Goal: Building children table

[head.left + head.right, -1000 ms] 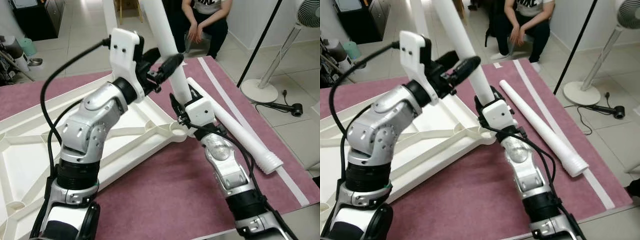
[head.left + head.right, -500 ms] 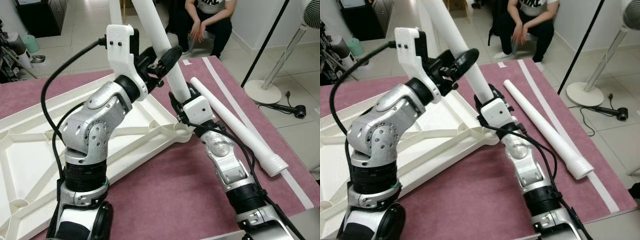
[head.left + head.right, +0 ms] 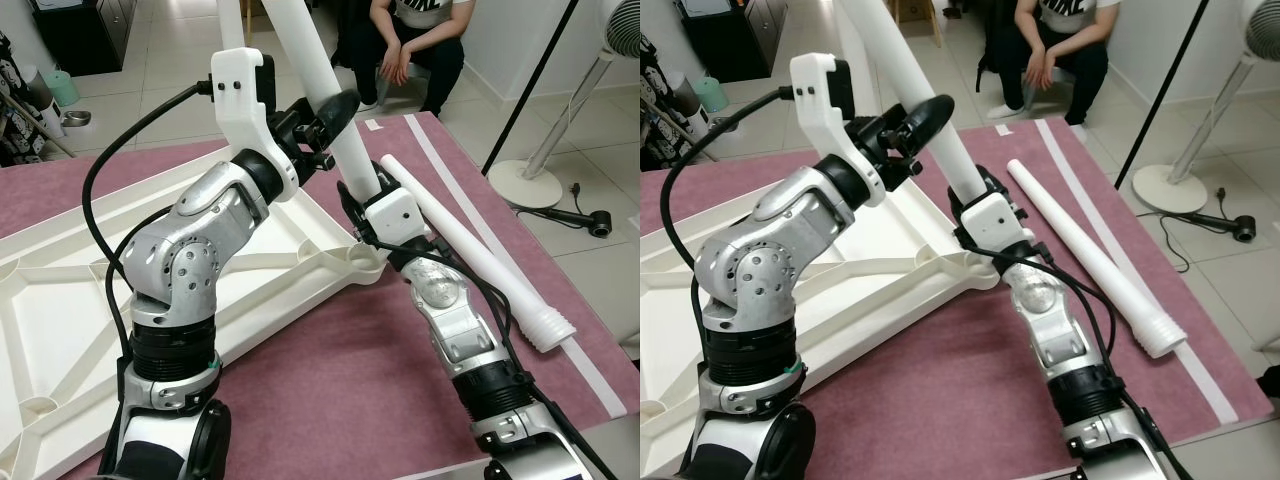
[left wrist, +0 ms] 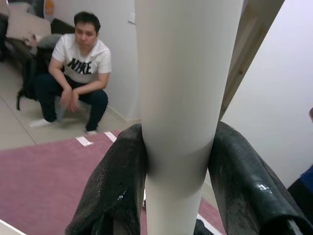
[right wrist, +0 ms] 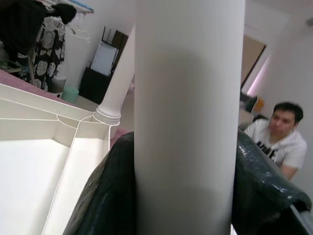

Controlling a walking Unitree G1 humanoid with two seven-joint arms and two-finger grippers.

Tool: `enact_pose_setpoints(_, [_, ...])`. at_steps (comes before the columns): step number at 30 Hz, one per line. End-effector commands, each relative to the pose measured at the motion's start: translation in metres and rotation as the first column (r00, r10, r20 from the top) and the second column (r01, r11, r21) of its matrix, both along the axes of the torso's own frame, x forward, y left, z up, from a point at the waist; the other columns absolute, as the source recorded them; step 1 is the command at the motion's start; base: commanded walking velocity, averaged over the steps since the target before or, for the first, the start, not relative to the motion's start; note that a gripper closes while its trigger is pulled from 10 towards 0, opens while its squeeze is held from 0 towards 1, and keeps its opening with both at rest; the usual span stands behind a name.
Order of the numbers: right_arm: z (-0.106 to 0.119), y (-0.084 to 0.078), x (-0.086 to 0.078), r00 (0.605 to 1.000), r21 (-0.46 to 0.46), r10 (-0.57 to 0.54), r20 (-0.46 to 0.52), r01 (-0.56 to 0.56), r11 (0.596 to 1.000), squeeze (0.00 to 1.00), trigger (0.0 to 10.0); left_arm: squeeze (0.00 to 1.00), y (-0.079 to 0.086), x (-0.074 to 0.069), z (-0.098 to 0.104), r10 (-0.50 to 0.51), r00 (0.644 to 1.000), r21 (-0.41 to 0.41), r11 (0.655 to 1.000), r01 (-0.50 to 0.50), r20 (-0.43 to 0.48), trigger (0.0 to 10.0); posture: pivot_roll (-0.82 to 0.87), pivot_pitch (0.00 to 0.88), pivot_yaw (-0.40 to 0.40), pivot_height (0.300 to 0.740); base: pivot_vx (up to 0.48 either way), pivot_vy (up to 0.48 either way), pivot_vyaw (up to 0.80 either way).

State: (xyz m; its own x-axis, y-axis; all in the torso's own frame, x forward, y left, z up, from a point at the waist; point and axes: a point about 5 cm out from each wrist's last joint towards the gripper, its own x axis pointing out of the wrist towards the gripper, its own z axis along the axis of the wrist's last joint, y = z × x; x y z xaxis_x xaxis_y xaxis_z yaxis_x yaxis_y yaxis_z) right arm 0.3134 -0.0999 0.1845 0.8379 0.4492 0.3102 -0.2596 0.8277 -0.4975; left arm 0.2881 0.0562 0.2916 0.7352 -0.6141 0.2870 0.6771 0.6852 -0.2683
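A white table top (image 3: 60, 300) lies upside down on a maroon mat. At its near right corner socket (image 3: 362, 262) a white table leg (image 3: 310, 55) stands, leaning a little to the left. My left gripper (image 3: 335, 105) is shut on the leg about halfway up; in the left wrist view its fingers (image 4: 117, 191) press both sides of the tube. My right gripper (image 3: 355, 195) is shut on the same leg lower down, just above the socket, and grips it (image 5: 188, 181) closely in the right wrist view.
A second white leg (image 3: 480, 260) lies loose on the mat to the right. Another leg (image 5: 115, 93) stands in a far corner. A person (image 3: 410, 40) crouches beyond the mat. A fan stand (image 3: 530, 180) and a black cabled device (image 3: 595, 222) are on the floor at right.
The head camera has shifted slightly. My left gripper has turned a little with the leg's upper part. Both grippers have kept their hold.
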Motion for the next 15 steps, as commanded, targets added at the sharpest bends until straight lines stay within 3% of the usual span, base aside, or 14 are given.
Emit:
enact_pose_setpoints(1, [-0.0059,0.0070,0.0044,0.997,-0.001,0.011,-0.076,-0.012,1.000,0.00,10.0,0.00,-0.0198,-0.0139,0.0071,-0.145,0.987,0.055,0.988,0.142,0.071,0.0,0.02,0.000,0.066,0.740,0.000,0.000,0.00])
enact_pose_setpoints(2, [-0.0048,0.0067,0.0053,0.996,0.022,0.008,-0.087,-0.006,1.000,0.00,10.0,0.00,-0.0198,-0.0143,0.0074,-0.142,0.987,0.066,0.988,0.137,0.076,0.0,0.02,0.000,0.066,0.740,0.000,0.000,0.00])
enact_pose_setpoints(3, [-0.0042,0.0065,0.0059,0.995,0.034,0.005,-0.100,-0.001,0.999,1.00,10.0,0.00,-0.0199,-0.0152,0.0076,-0.142,0.986,0.081,0.988,0.135,0.085,0.0,0.02,0.000,0.065,0.740,0.000,0.000,0.00])
enact_pose_setpoints(6, [-0.0045,0.0075,0.0068,0.989,0.073,0.020,-0.145,-0.010,0.997,1.00,10.0,0.00,-0.0195,-0.0165,0.0090,-0.142,0.985,0.096,0.986,0.133,0.096,0.0,0.02,0.000,0.065,0.740,0.000,0.000,0.00])
enact_pose_setpoints(7, [-0.0045,0.0087,0.0066,0.986,0.088,0.038,-0.163,-0.023,0.996,0.88,10.0,0.00,-0.0194,-0.0168,0.0099,-0.143,0.985,0.097,0.986,0.134,0.099,0.0,0.02,0.000,0.064,0.740,0.000,0.000,0.00])
enact_pose_setpoints(8, [-0.0045,0.0087,0.0066,0.986,0.088,0.038,-0.163,-0.023,0.996,0.88,10.0,0.00,-0.0194,-0.0168,0.0099,-0.143,0.985,0.097,0.986,0.134,0.099,0.0,0.02,0.000,0.064,0.740,0.000,0.000,0.00])
enact_pose_setpoints(9, [-0.0045,0.0096,0.0064,0.982,0.102,0.051,-0.181,-0.033,0.994,0.00,10.0,0.00,-0.0192,-0.0173,0.0107,-0.145,0.984,0.097,0.986,0.135,0.102,0.0,0.02,0.000,0.064,0.740,0.000,0.000,0.00])
enact_pose_setpoints(15, [-0.0047,0.0094,0.0069,0.974,0.094,0.074,-0.215,-0.055,0.994,0.00,10.0,0.00,-0.0195,-0.0170,0.0112,-0.142,0.983,0.116,0.985,0.129,0.114,0.0,0.02,0.000,0.062,0.740,0.000,0.000,0.00])
